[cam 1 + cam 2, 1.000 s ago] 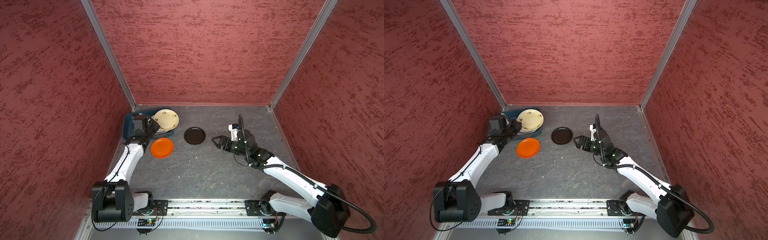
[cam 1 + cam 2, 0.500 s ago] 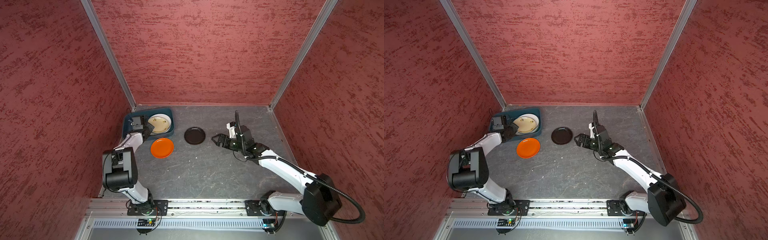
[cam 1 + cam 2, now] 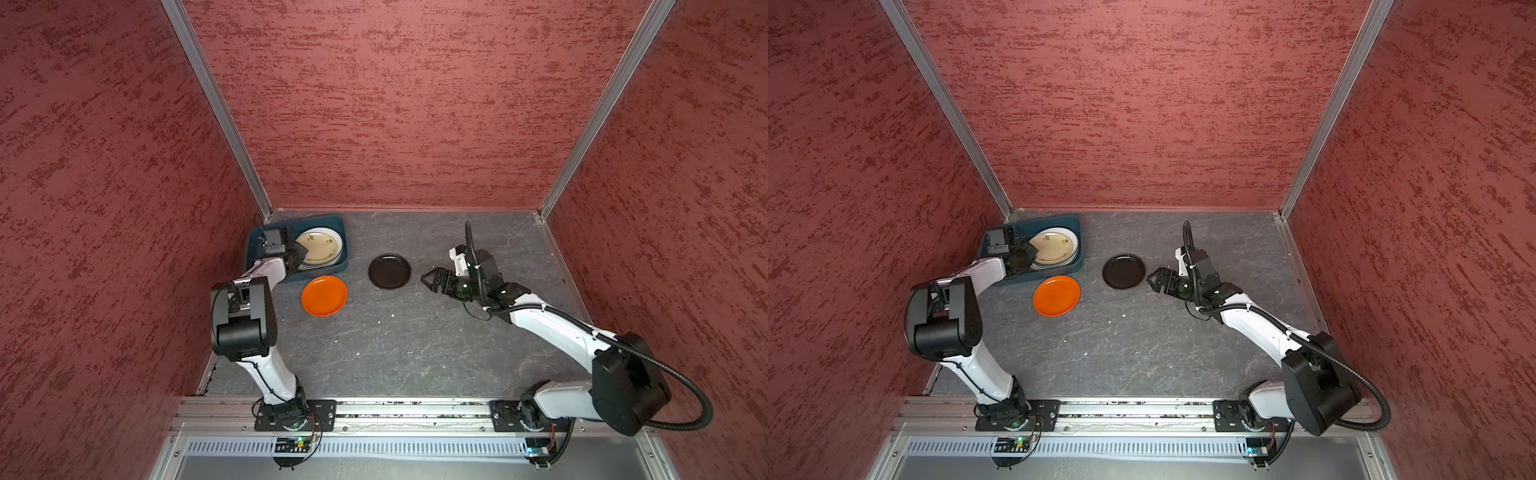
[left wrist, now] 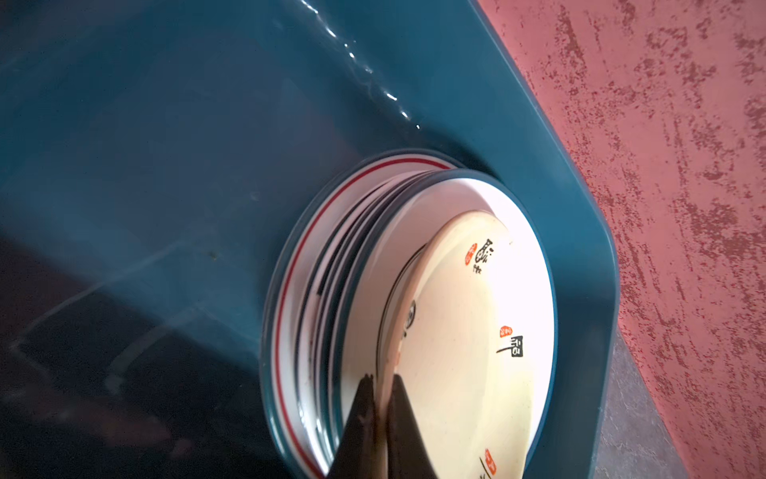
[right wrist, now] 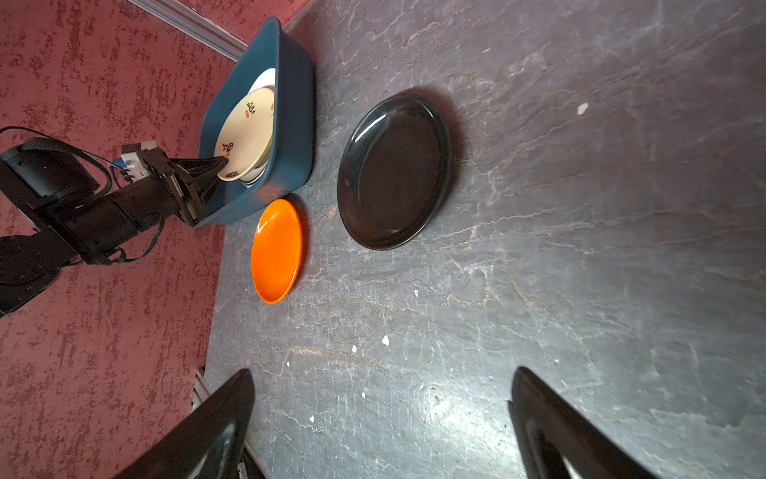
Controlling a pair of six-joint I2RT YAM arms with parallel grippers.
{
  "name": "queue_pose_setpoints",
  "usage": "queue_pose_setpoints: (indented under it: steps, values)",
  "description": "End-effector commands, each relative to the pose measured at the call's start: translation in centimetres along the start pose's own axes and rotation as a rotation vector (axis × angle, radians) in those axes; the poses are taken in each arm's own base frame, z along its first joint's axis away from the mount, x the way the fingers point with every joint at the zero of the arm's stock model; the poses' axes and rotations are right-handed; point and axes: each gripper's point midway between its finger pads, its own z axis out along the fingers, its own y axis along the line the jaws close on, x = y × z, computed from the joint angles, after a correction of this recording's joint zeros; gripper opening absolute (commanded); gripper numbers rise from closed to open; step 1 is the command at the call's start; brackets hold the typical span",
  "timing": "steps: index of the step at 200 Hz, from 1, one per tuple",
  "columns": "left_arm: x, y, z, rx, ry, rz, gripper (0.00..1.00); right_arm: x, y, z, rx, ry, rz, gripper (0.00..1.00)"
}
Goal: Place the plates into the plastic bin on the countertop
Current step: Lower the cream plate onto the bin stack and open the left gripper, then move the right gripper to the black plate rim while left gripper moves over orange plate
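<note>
Right fingers (image 5: 199, 439): spread wide and empty, low over the worktop (image 3: 415, 340), tips aimed at the black plate (image 3: 389, 271).
Black plate: flat and right way up just ahead of those tips, not touching. It is round, so no axis to line up with; its near rim faces the fingers.
Left fingers (image 4: 404, 427): pressed together on the rim of a cream printed plate (image 4: 468, 340) inside the plastic bin (image 3: 316, 217).
Cream plate: tilted on a stack of rimmed plates (image 4: 290, 298).
Orange plate (image 3: 324, 295): on the worktop just outside the bin wall, close to the left fingers and beyond the black plate from the right ones.
Nearer arm: the right, by this view, for the black plate.
Surface: smooth stone look, so the shallow rim probably offers little purchase.
Room: open worktop around the black plate, red walls (image 3: 374, 104) well apart.
</note>
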Motion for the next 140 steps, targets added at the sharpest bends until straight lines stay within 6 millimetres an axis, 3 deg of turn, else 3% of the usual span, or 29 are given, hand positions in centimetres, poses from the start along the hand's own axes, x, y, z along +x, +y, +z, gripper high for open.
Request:
queue_pose_setpoints:
  steps: [1,29,43,64,91,140]
  values:
    - [-0.6,-1.2,0.7,0.040,0.012,0.037,0.13,-1.6,1.3,-0.3,-0.040,-0.036,-0.001,0.94]
    - [-0.5,-1.0,0.9,0.037,0.017,0.037,0.21,-1.5,1.0,-0.1,-0.041,-0.029,0.010,0.94]
    - [-0.6,-0.9,0.8,0.034,0.013,0.041,0.52,-1.5,0.9,0.0,-0.037,-0.025,0.015,0.95]
    - [-0.6,-1.0,0.5,0.028,0.016,0.064,0.63,-1.4,0.5,0.5,-0.030,-0.016,0.037,0.94]
    - [-1.2,-0.7,-1.0,0.000,-0.004,0.095,0.98,-1.0,0.2,1.6,-0.082,0.009,0.092,0.94]
    - [-1.1,-2.5,-6.0,0.093,-0.066,0.133,0.99,-0.8,-2.3,5.1,-0.094,0.049,0.174,0.91]
